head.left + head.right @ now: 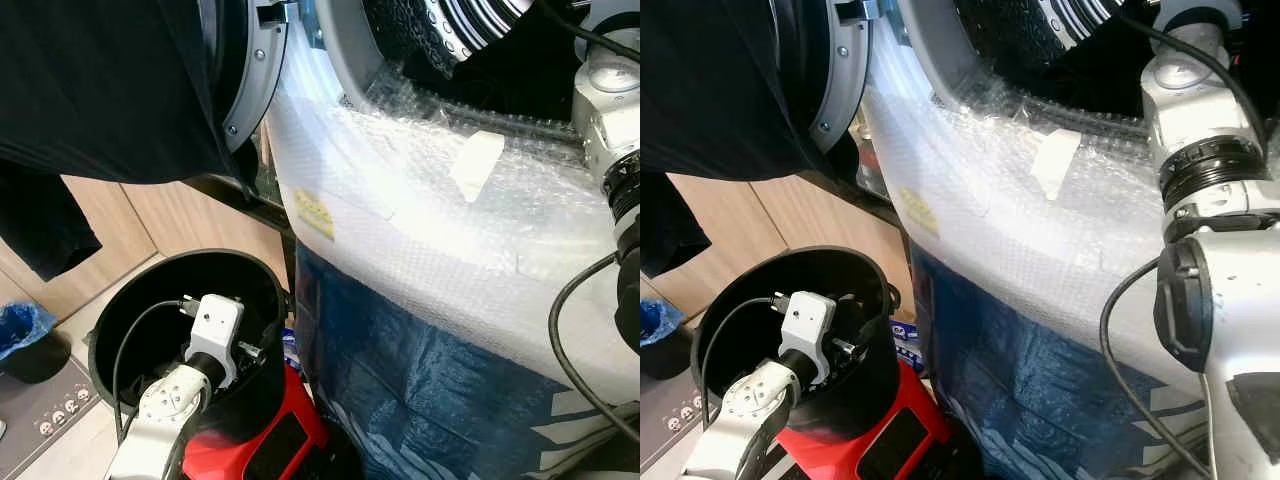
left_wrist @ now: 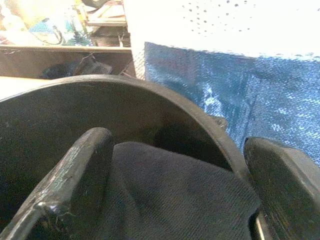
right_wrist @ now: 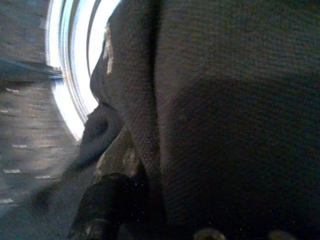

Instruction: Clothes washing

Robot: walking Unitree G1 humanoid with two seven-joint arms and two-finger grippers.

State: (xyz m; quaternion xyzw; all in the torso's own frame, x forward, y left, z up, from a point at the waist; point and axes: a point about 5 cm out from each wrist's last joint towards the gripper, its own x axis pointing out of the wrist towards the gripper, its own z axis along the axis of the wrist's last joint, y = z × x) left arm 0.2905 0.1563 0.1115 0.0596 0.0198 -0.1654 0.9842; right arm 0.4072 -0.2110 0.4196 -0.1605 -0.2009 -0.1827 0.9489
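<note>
A black bucket [image 1: 130, 290] stands on the floor at the lower left, beside the washing machine. My left gripper [image 2: 185, 195] is down inside it, open, with a dark cloth [image 2: 170, 165] lying between its two fingers. The machine's drum [image 1: 450, 30] gapes at the top right, and my right arm [image 1: 1200, 150] reaches up into it. In the right wrist view a dark garment [image 3: 225, 125] hangs right against my right gripper [image 3: 125, 210] and hides most of it; the drum's shiny rim [image 3: 70, 75] is behind. A black garment [image 1: 100, 90] drapes over the open door [image 1: 250, 70].
Bubble wrap [image 1: 400, 200] covers the machine's front, with a blue sheet [image 1: 400, 380] below it. A red object [image 1: 260, 440] lies at the bucket's foot. A small bin with a blue bag [image 1: 25, 335] and a power strip [image 1: 50, 410] sit on the floor at left, before wooden cabinets [image 1: 120, 220].
</note>
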